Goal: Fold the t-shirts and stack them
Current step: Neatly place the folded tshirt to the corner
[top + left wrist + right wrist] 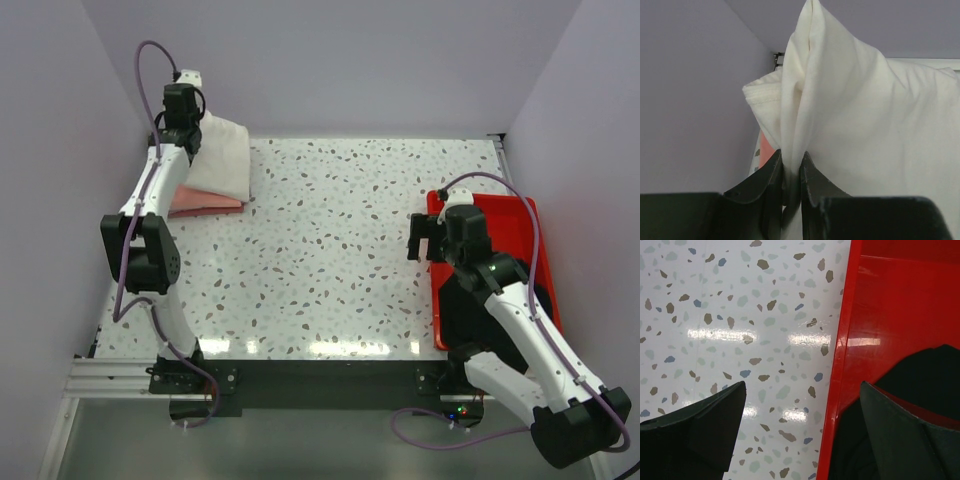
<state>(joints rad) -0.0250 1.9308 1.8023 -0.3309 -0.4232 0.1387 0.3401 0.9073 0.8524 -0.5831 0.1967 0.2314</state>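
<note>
A folded cream-white t-shirt lies on a folded salmon-pink t-shirt at the table's far left. My left gripper is shut on a bunched edge of the cream-white shirt and lifts that edge; a sliver of the pink shirt shows beneath. No red print shows. My right gripper is open and empty, hovering over the left rim of the red tray. The lavender t-shirt is out of view.
The red plastic tray sits at the right edge of the table with a dark cloth in it, also in the right wrist view. Walls close in on the left, back and right. Speckled tabletop lies between the arms.
</note>
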